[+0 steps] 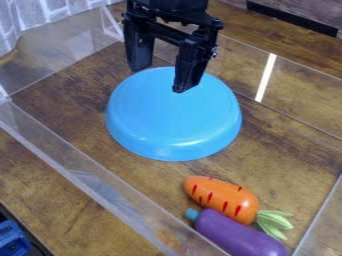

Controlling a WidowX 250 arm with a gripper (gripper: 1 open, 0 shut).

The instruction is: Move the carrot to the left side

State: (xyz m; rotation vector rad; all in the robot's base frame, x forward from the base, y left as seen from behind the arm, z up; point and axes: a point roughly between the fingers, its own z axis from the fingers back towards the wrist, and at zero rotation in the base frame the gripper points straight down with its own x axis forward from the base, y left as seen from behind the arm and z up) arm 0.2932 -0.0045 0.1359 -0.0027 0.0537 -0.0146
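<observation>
A blue plate (174, 125), apparently upside down, sits around the middle of the brown wood-look surface (67, 190). A purple toy eggplant (241, 237) with a teal stem lies in the near right part. Clear walls (87, 170) border the surface, and a blue object (11, 240) shows at the near left corner.

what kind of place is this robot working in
Probably a robot test setup made to look like a play kitchen: a wood-look surface walled by clear panels, with a toy carrot, a toy eggplant and a blue round dish.
</observation>
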